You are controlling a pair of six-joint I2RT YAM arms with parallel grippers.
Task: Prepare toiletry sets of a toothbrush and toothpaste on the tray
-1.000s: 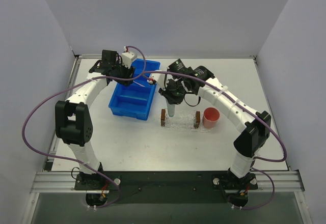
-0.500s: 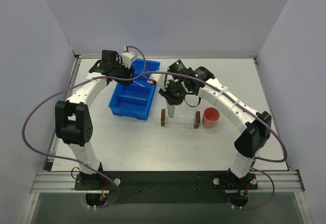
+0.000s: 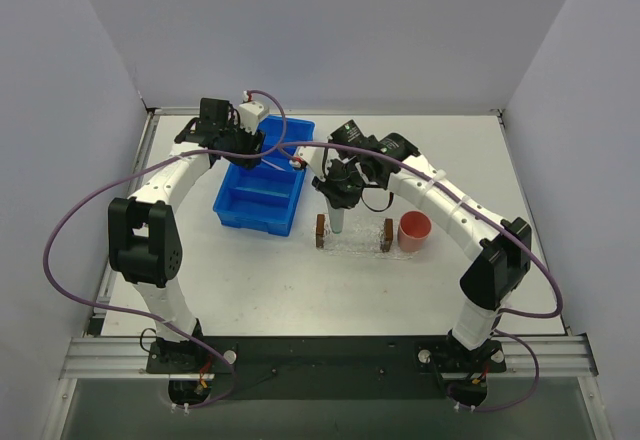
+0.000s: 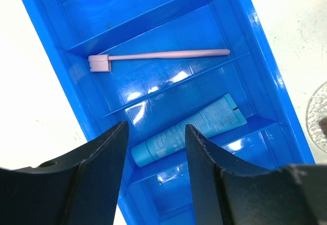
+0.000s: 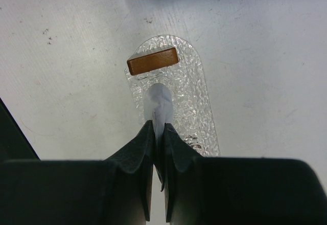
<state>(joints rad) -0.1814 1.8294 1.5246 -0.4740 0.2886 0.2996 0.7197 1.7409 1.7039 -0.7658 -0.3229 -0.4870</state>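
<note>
Little of toothpaste [image 5: 160, 104] behind jaws

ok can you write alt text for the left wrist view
The left gripper hangs open above a blue bin split by dividers. A pink toothbrush lies in one compartment, and a blue toothpaste tube lies in the next, partly framed between the gripper's fingers. White table shows on either side of the bin.

The white table [image 3: 430, 150] carries a blue bin [image 3: 255, 222]; just beside it the tray [image 3: 360, 244]; then a red cup [image 3: 414, 230].
</note>
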